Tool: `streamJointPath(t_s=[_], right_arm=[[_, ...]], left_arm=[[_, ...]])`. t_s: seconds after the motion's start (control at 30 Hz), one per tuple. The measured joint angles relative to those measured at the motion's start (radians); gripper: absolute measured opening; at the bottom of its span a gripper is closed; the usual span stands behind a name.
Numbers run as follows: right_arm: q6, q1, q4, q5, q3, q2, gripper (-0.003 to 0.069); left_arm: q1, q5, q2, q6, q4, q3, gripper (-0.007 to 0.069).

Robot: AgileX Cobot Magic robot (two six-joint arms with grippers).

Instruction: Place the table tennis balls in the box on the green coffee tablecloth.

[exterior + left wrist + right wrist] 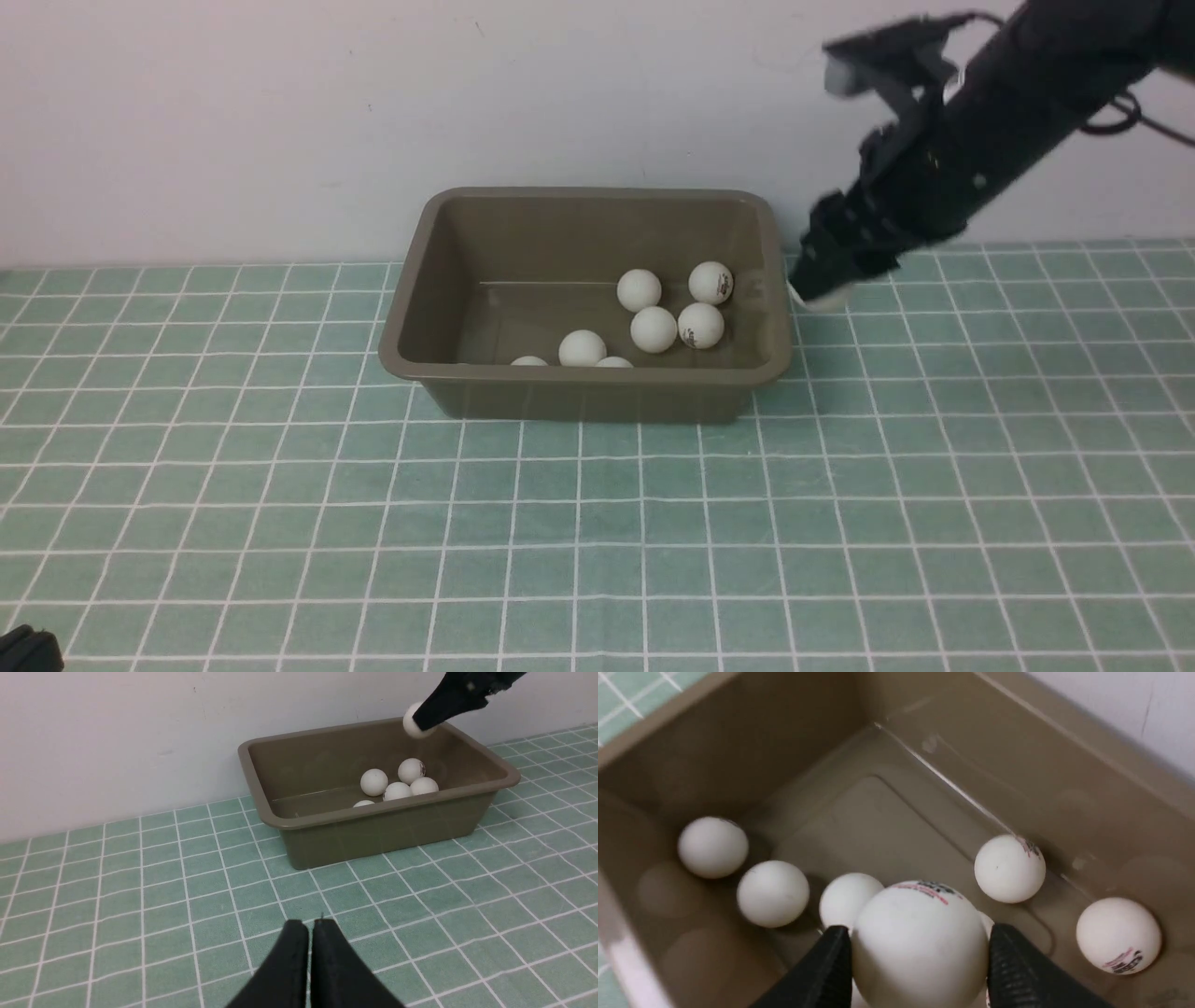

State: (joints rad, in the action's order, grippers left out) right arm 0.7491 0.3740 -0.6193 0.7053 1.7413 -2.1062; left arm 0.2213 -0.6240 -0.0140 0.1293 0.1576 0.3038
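Observation:
The olive-brown box (597, 403) stands on the green coffee tablecloth (597, 532) near the wall. Several white table tennis balls (653, 329) lie on its floor, most toward its right end. My right gripper (822, 285) hangs over the box's right end, shut on one more table tennis ball (827, 300). In the right wrist view that held ball (920, 945) fills the gap between the black fingers (831, 961), with loose balls (1009, 868) on the box floor (887, 826) below. My left gripper (310, 925) is shut and empty, high over the cloth in front of the box (373, 833).
A pale wall runs close behind the box. Bare tablecloth (140, 896) stretches in front of the box and to both sides. The right arm (1008, 112) slants down from the upper right.

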Motion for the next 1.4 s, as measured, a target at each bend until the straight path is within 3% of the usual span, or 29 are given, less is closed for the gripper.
streamJointPath(t_s=[0.4, 0.67, 0.9, 0.97, 1.13, 1.23, 1.4], right_arm=[[0.000, 0.000, -0.009, -0.021, 0.007, -0.078, 0.0465], [0.000, -0.012, 0.010, 0.091, 0.098, 0.007, 0.0461], [-0.002, -0.050, 0.182, 0.183, 0.158, 0.153, 0.0328], [-0.032, -0.093, 0.301, 0.217, 0.163, 0.248, 0.0212], [-0.099, -0.228, 0.381, 0.283, 0.166, 0.403, 0.0024], [-0.110, -0.342, 0.328, 0.339, 0.166, 0.493, -0.0010], [-0.093, -0.410, 0.240, 0.371, 0.130, 0.575, -0.0011]], left_arm=[[0.000, 0.000, 0.000, 0.000, 0.000, 0.000, -0.0004], [0.000, 0.000, 0.000, 0.000, 0.000, 0.000, -0.0004], [0.000, 0.000, 0.000, 0.000, 0.000, 0.000, -0.0004], [0.000, 0.000, 0.000, 0.000, 0.000, 0.000, -0.0004], [0.000, 0.000, 0.000, 0.000, 0.000, 0.000, -0.0004], [0.000, 0.000, 0.000, 0.000, 0.000, 0.000, -0.0004], [0.000, -0.001, 0.000, 0.000, 0.000, 0.000, -0.0004]])
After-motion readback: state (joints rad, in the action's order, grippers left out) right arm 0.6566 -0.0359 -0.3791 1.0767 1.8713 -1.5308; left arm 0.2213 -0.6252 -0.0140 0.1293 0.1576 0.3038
